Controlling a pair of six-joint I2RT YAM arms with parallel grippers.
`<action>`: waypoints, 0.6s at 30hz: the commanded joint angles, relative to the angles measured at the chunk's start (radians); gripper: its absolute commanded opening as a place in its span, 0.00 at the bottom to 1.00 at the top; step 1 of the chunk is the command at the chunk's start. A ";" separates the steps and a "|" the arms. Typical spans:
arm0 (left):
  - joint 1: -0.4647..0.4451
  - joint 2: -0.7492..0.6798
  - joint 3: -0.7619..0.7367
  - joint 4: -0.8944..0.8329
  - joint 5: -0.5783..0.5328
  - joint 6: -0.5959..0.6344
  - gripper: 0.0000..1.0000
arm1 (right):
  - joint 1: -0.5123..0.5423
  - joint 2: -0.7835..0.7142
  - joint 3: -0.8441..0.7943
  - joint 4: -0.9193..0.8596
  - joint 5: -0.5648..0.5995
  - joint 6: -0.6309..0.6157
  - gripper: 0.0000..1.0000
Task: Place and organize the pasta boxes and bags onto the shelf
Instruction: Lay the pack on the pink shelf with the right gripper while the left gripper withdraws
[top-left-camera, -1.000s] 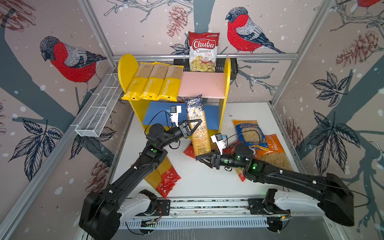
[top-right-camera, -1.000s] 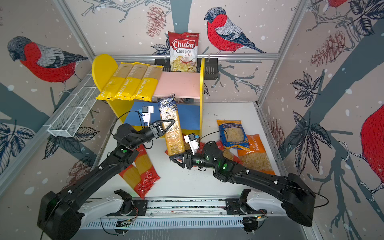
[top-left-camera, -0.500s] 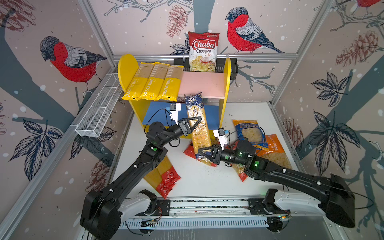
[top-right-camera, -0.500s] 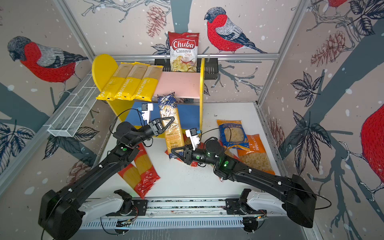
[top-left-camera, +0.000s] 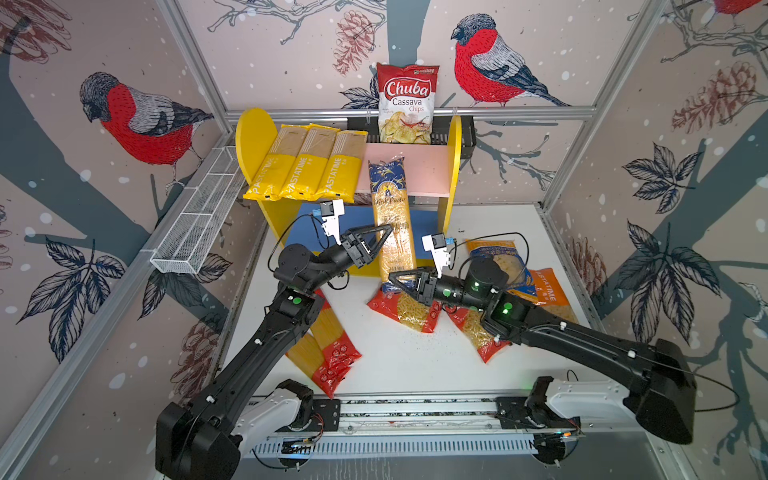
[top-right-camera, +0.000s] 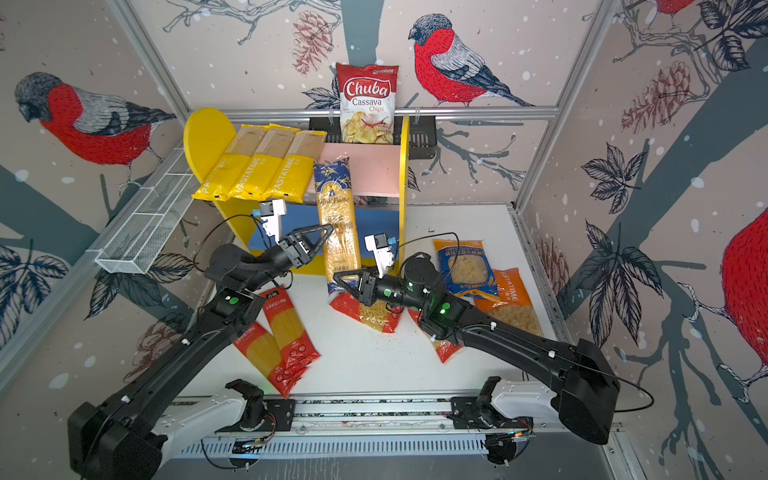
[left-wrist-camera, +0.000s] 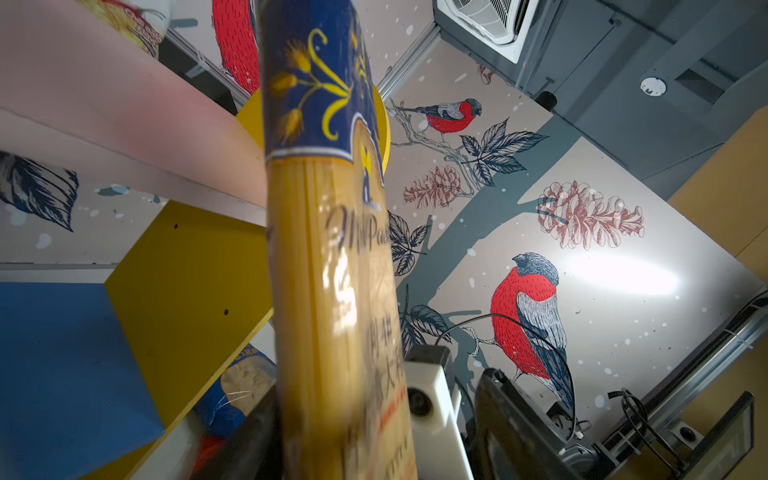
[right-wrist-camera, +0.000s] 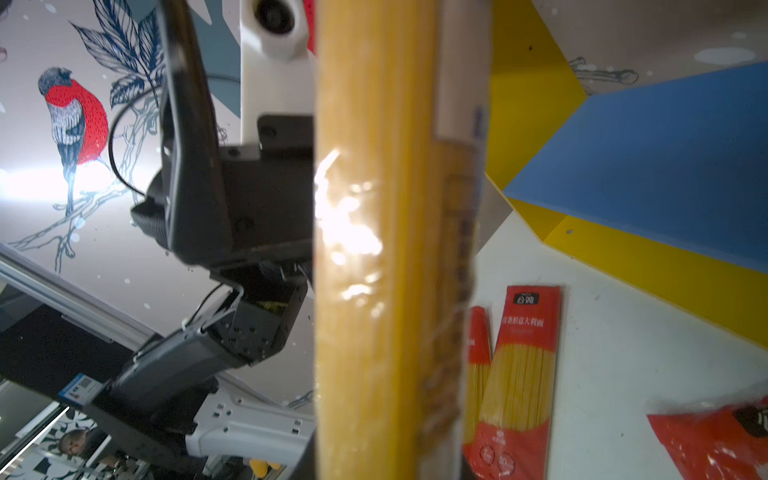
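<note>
A long dark blue spaghetti pack (top-left-camera: 392, 224) (top-right-camera: 336, 224) stands nearly upright, its top leaning on the front of the shelf's pink upper board (top-left-camera: 424, 174). My right gripper (top-left-camera: 401, 278) (right-wrist-camera: 382, 465) is shut on its lower end. My left gripper (top-left-camera: 384, 237) (left-wrist-camera: 378, 432) is open around its middle, with one finger (left-wrist-camera: 507, 424) standing clear. Three yellow PASTATIME packs (top-left-camera: 307, 166) lie on the pink board's left. The blue lower board (top-left-camera: 307, 224) is bare. Two red spaghetti packs (top-left-camera: 332, 349), red bags (top-left-camera: 409, 311), a blue bag (top-left-camera: 498, 257) and an orange bag (top-left-camera: 548, 291) lie on the table.
A Chuba chips bag (top-left-camera: 407, 104) stands in a black basket (top-left-camera: 467, 133) behind the shelf. A white wire rack (top-left-camera: 195, 224) hangs on the left wall. The shelf's yellow side panels (top-left-camera: 253, 137) flank both boards. Both arms meet before the shelf.
The right gripper closed on the dark blue pack's lower end, and the pack rose until its top reached the pink board. The left gripper has just opened around it.
</note>
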 joint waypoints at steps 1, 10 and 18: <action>0.030 -0.049 -0.015 -0.070 -0.006 0.064 0.71 | -0.044 0.049 0.097 0.094 0.021 0.052 0.09; 0.055 -0.200 -0.078 -0.309 -0.097 0.195 0.72 | -0.141 0.293 0.489 -0.071 -0.005 0.305 0.11; 0.062 -0.299 -0.108 -0.428 -0.134 0.240 0.73 | -0.128 0.474 0.760 -0.178 0.022 0.395 0.21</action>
